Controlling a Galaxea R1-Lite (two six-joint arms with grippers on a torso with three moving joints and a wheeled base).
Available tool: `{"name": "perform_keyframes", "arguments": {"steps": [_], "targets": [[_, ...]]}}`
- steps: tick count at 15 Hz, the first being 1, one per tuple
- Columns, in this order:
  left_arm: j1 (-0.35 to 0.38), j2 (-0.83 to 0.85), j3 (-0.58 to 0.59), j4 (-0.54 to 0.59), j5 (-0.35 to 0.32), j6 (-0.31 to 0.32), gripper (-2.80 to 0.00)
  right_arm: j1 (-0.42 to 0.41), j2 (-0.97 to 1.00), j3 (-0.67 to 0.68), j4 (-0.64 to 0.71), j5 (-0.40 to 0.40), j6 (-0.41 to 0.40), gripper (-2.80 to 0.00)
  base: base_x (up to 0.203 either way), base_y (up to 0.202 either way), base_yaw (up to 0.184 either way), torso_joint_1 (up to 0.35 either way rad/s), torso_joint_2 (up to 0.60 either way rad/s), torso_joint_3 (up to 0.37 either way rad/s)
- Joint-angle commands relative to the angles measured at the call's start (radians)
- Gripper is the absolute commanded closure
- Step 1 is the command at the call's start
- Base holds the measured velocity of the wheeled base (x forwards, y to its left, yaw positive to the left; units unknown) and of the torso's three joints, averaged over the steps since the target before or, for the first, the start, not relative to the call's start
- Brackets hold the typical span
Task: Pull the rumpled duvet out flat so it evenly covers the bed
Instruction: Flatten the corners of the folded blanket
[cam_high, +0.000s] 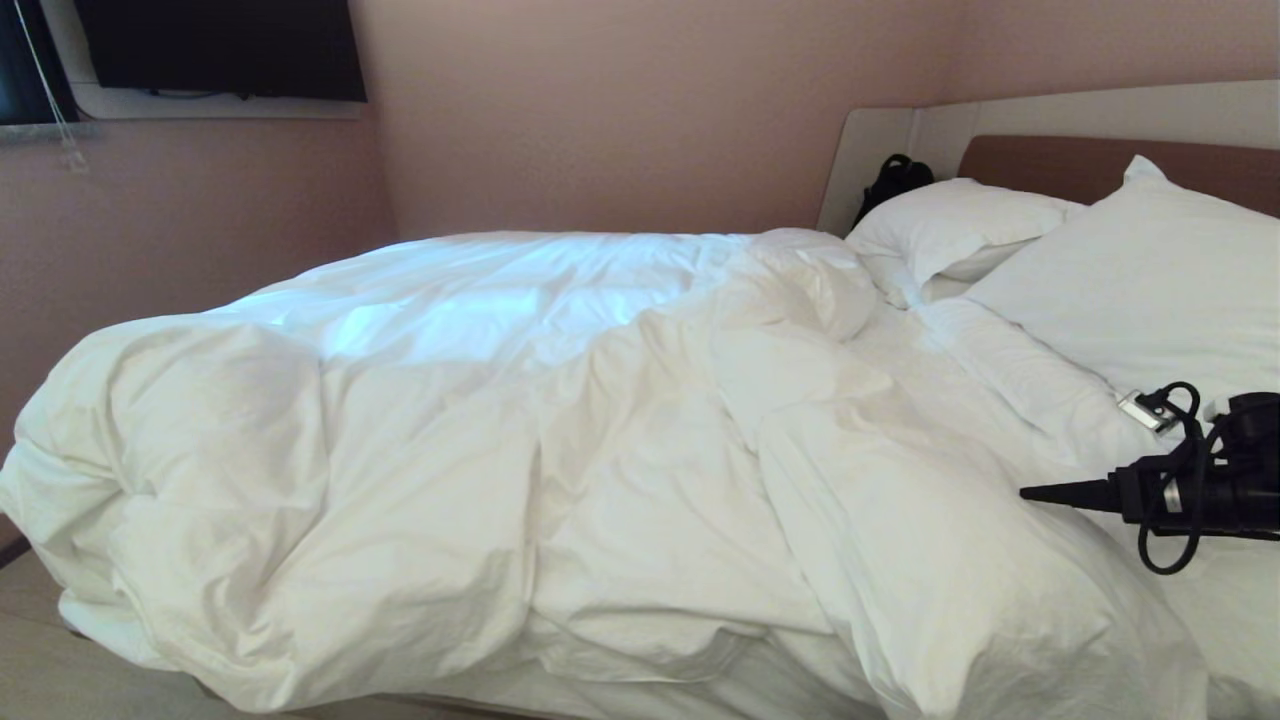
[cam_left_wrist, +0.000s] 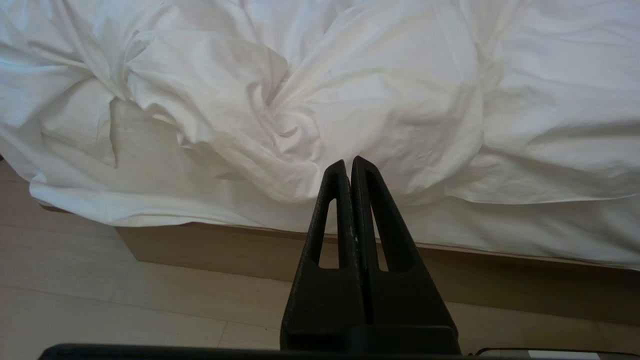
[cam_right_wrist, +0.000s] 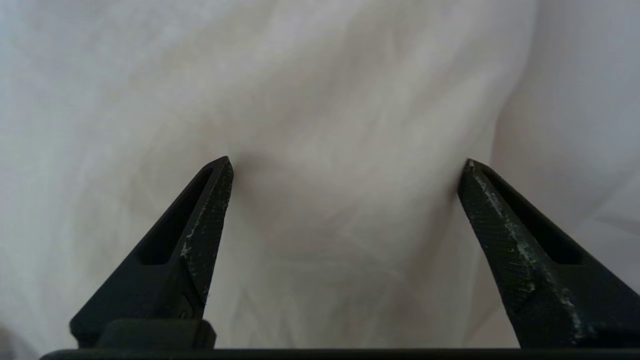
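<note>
1. The duvet (cam_high: 560, 450) lies rumpled over the bed (cam_high: 1090, 165), bunched into thick folds from the head view's centre out to 8 o'clock, where it hangs over the bed's near corner.
2. A raised ridge of the duvet runs from the centre of the head view down toward 5 o'clock.
3. Two pillows (cam_high: 1150, 280) rest at the headboard, at 2 o'clock in the head view, the nearer one overlapping the farther one.
4. The right gripper (cam_right_wrist: 345, 167) enters the head view at 3 o'clock, level, with its tip pointing toward 9 o'clock just over the duvet's ridge.
5. In the right wrist view its jaws stand wide apart, with duvet fabric filling the space between and beyond them; nothing is clamped.
6. Whether its fingertips (cam_right_wrist: 220, 175) touch the cloth cannot be told.
7. The left gripper (cam_left_wrist: 348, 165) sits low beside the bed, outside the head view, its fingers pressed together and holding nothing.
8. Its tip points at the duvet's hanging edge, above the bed's base (cam_left_wrist: 210, 250) and the pale floor (cam_left_wrist: 100, 300).
9. A dark bag (cam_high: 893, 185) sits at the far end of the headboard, beside the farther pillow.
10. A dark screen (cam_high: 220, 45) hangs on the wall at 11 o'clock in the head view.
</note>
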Motion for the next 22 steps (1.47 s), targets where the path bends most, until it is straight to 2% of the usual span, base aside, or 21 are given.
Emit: {"name": "perform_keyframes", "arguments": {"steps": [1,4,7,12,15,20,22], "targets": [[-0.001,0.000,-0.001,0.000,0.000,0.000,0.00,0.010,-0.003,0.007,0.011,0.051,-0.003,-2.80,0.000,0.000,0.000,0.000,0.00,0.000],[-0.001,0.000,-0.001,0.000,0.000,0.000,0.00,0.038,-0.001,0.019,0.029,0.049,-0.018,-2.80,0.000,0.000,0.000,0.000,0.00,0.000],[-0.001,0.000,-0.001,0.000,0.000,0.000,0.00,0.039,0.019,0.018,0.088,0.053,-0.125,-2.80,0.000,0.000,0.000,0.000,0.00,0.000],[-0.001,0.000,0.001,0.000,0.000,0.000,0.00,0.006,0.038,0.033,0.103,0.056,-0.187,-2.80,0.000,0.000,0.000,0.000,0.00,0.000],[0.000,0.001,-0.001,0.000,0.000,0.000,0.00,-0.042,0.051,0.035,0.104,0.170,-0.226,-2.80,0.000,0.000,0.000,0.000,0.00,0.000],[0.001,0.001,-0.001,0.000,0.000,0.000,0.00,-0.047,0.050,0.090,0.090,0.174,-0.281,-2.80,0.000,0.000,0.000,0.000,0.00,0.000],[0.001,0.001,0.000,0.000,0.000,0.000,0.00,-0.050,0.049,0.122,0.041,0.186,-0.291,-2.80,0.000,0.000,0.000,0.000,0.00,0.000]]}}
